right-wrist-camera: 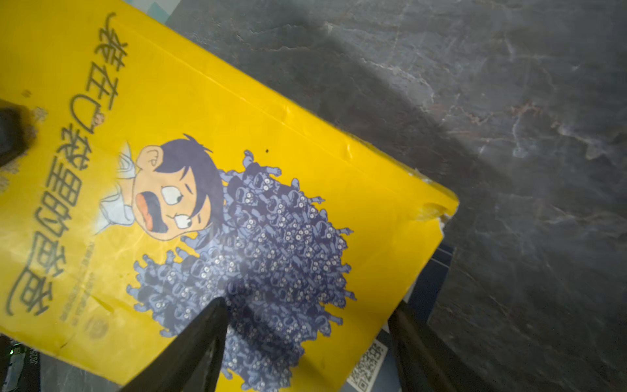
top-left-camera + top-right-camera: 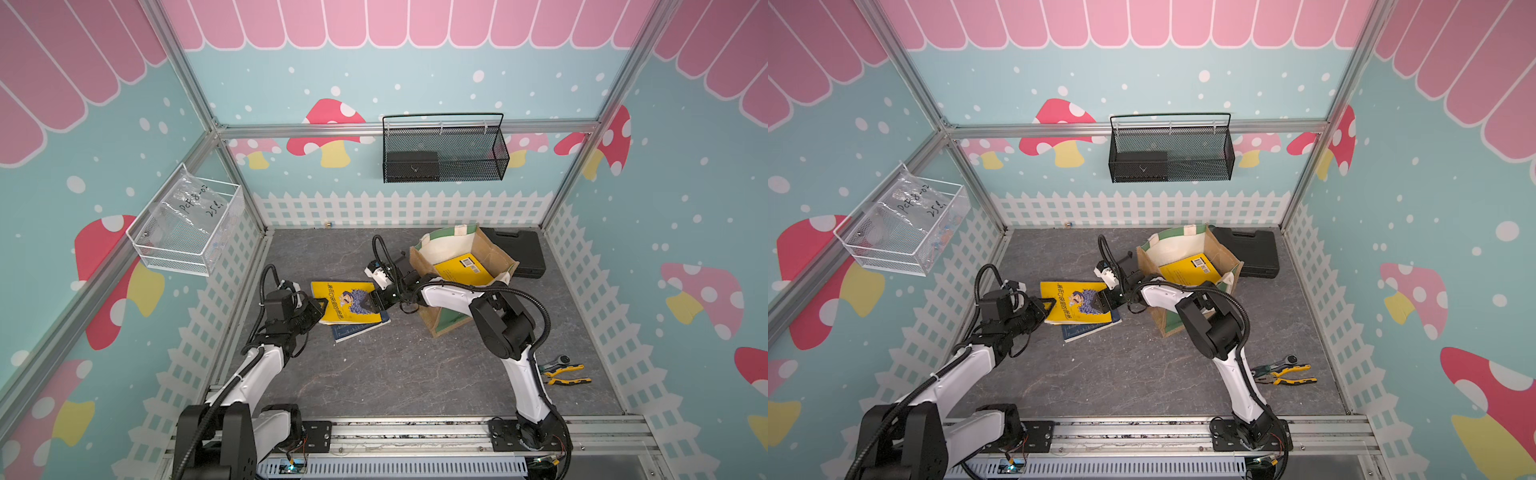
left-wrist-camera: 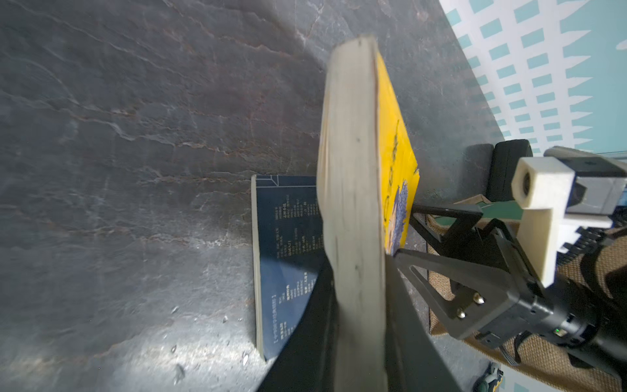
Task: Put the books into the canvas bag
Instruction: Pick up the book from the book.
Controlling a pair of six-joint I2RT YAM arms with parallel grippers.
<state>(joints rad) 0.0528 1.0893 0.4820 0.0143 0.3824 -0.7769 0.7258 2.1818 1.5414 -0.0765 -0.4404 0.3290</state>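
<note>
A yellow book (image 2: 345,303) with a cartoon cover lies across a navy book (image 2: 361,328) at mid-table; both top views show the pair (image 2: 1075,301). My left gripper (image 2: 319,311) is shut on the yellow book's page edge (image 3: 353,169), a black finger on each side. My right gripper (image 2: 372,305) stands open over the book's other end (image 1: 308,303). One of its fingertips (image 1: 217,305) is above the cover, the other past the book's edge over the navy book (image 1: 424,288). The canvas bag (image 2: 490,249) stands open to the right of it, with another yellow book (image 2: 461,268) inside.
A black plastic case (image 2: 519,249) lies behind the bag by the back right corner. Yellow-handled pliers (image 2: 567,374) lie near the right wall. A black mesh basket (image 2: 444,153) hangs on the back wall and a white wire basket (image 2: 187,228) on the left wall.
</note>
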